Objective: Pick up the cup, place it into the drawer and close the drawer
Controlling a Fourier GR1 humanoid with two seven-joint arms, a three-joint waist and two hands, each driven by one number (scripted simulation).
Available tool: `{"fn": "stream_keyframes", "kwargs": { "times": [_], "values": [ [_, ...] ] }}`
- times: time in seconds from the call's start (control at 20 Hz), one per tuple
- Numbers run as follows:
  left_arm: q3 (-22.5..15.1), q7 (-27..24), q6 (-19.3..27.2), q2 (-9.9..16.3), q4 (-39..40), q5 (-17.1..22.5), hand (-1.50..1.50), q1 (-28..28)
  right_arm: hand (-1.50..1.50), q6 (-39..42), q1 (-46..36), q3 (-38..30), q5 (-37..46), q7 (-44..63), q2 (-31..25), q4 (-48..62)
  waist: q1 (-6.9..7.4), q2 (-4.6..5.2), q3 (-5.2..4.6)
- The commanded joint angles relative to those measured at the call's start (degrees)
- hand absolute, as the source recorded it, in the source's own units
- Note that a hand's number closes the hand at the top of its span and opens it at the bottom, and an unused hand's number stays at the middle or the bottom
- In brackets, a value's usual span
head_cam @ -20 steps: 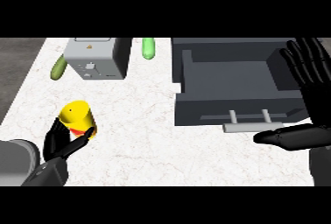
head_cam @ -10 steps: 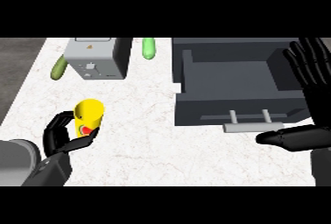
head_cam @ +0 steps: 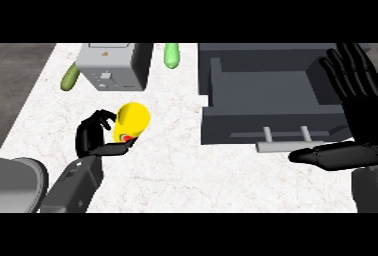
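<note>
Left hand [head_cam: 97,136] clenched round yellow cup [head_cam: 131,121], lifted and carried rightward since last second. Open drawer [head_cam: 221,127] well right of it; transfer underway. Right hand [head_cam: 353,85] resting, fingers straight.

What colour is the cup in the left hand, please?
Yellow, with a small red mark low on its side; the cup shows in the head view.

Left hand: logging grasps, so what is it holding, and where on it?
The left hand holds the yellow cup, fingers curled round its lower side.

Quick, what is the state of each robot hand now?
Left robot hand: closed around the yellow cup.
Right robot hand: open, fingers up, holding nothing.
</note>
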Motion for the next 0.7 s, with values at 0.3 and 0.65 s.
{"fn": "stream_keyframes", "kwargs": {
  "times": [0.3, 0.65],
  "values": [
    [-7.1, 8.8, -2.7, -4.2, -13.1, -1.6, 1.50, -9.7, -1.50, 0.0, 1.1, -0.6, 0.6, 0.0, -0.4, 0.0, 1.39, -0.62, 0.17],
    [-14.3, 25.6, 2.7, -8.2, -24.6, 2.0, 1.50, -16.8, -1.50, -1.2, 2.2, -0.1, 2.9, -2.4, 0.6, 1.1, 1.25, -0.82, 0.17]
  ]
}}
